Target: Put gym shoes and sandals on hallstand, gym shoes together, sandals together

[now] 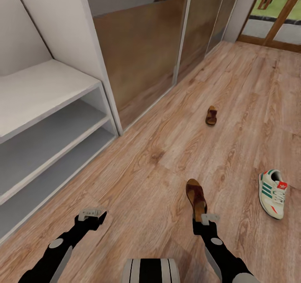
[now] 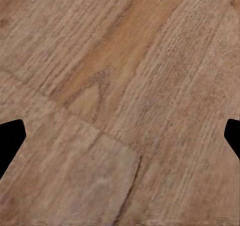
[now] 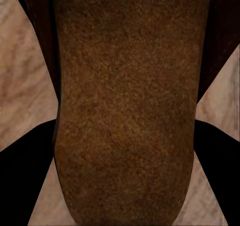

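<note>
A dark brown sandal [image 1: 195, 193] lies lengthwise in front of me, and my right gripper [image 1: 201, 218] is shut on its heel end. In the right wrist view its footbed [image 3: 125, 101] sits between the two dark fingers [image 3: 25, 181], which press against its sides. A second sandal [image 1: 211, 115] rests farther off on the corridor floor [image 1: 167, 149]. One white gym shoe [image 1: 272, 193] with green stripes lies to the right. The pale-grey hallstand [image 1: 50, 86] stands at the left, its tiers bare. My left gripper [image 1: 93, 215] hangs open over bare planks [image 2: 120, 86].
Mirrored sliding doors [image 1: 142, 53] line the wall beyond the hallstand. A glazed door with a wooden frame [image 1: 276, 19] stands at the far right end of the corridor. Wood flooring stretches between the shoes.
</note>
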